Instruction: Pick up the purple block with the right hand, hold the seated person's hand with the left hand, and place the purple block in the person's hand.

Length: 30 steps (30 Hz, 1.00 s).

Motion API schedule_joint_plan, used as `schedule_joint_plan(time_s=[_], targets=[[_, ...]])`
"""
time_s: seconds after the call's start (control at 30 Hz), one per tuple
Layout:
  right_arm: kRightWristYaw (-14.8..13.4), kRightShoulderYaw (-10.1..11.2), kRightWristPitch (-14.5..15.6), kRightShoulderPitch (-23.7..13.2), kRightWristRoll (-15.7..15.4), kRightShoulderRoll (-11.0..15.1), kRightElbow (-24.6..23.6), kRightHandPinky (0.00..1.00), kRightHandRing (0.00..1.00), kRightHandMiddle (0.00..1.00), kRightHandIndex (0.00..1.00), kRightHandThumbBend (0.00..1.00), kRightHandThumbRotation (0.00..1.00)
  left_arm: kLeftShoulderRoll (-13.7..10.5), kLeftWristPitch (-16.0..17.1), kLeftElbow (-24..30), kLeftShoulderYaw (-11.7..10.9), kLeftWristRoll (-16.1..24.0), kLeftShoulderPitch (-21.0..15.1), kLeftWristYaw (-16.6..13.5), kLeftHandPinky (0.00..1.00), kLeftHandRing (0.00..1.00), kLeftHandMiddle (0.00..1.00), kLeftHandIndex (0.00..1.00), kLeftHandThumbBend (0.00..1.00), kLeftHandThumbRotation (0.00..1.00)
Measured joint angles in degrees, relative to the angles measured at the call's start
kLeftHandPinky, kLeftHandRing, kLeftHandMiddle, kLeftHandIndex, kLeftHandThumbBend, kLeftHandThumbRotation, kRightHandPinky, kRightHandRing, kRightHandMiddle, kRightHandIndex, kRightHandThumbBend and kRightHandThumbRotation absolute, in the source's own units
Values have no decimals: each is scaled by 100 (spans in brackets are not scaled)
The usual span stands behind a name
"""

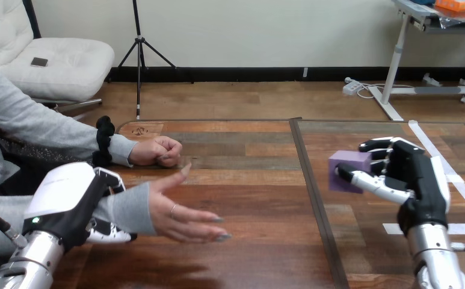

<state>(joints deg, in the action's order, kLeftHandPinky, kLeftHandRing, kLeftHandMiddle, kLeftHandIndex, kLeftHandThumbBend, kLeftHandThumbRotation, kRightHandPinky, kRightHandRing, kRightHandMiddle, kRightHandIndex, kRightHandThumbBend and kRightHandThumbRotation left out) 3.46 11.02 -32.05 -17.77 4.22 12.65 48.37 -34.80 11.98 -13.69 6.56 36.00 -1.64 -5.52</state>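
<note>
Right hand (417,180) clamped on block (346,163), far right. Left hand (67,200) curled round person's wrist (129,208), near left.

Illumination is bright, even and diffuse, arriving from above: the purple rectangular block (345,171) shows a paler top face than its front face. The person's open hand (178,217) casts a soft-edged, dark shadow onto the brown plank-patterned wooden table (248,180) directly beneath it. The table surface carries a faint, broad sheen without hard glare.
</note>
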Motion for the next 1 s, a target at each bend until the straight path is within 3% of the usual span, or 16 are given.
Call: schedule_joint_plan(time_s=[1.0], targets=[[-12, -348, 9, 4, -186, -649, -103, 34, 38, 43, 44, 82, 0, 201, 51, 462, -108, -5, 90, -105, 17, 23, 31, 36, 64, 0]])
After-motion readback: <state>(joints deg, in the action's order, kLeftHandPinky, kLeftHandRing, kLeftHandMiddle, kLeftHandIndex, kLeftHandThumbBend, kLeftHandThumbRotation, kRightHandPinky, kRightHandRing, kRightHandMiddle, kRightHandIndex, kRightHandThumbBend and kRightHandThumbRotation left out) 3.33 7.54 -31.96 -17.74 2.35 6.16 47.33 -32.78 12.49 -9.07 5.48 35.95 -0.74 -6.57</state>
